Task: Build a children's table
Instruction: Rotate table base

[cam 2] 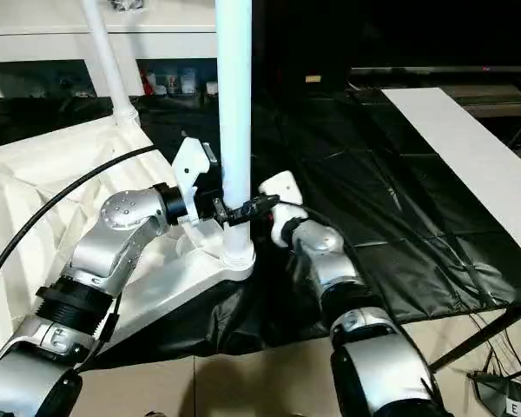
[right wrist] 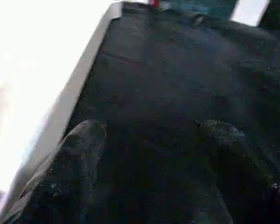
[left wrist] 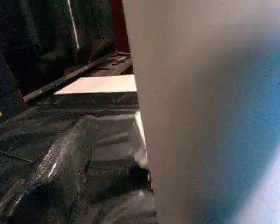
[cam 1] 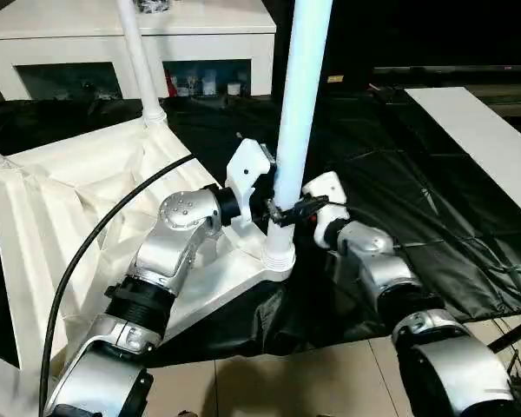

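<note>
The upturned table top [cam 1: 87, 226] lies on the black sheet [cam 1: 417, 208], and a leg [cam 1: 300, 104] stands upright in its near corner socket [cam 1: 278, 254]. Both end effectors flank the leg's base: left end effector [cam 1: 262, 201] spread wide beside it, right end effector [cam 1: 288, 211] apart, fingertips at the tube, equally near.
</note>
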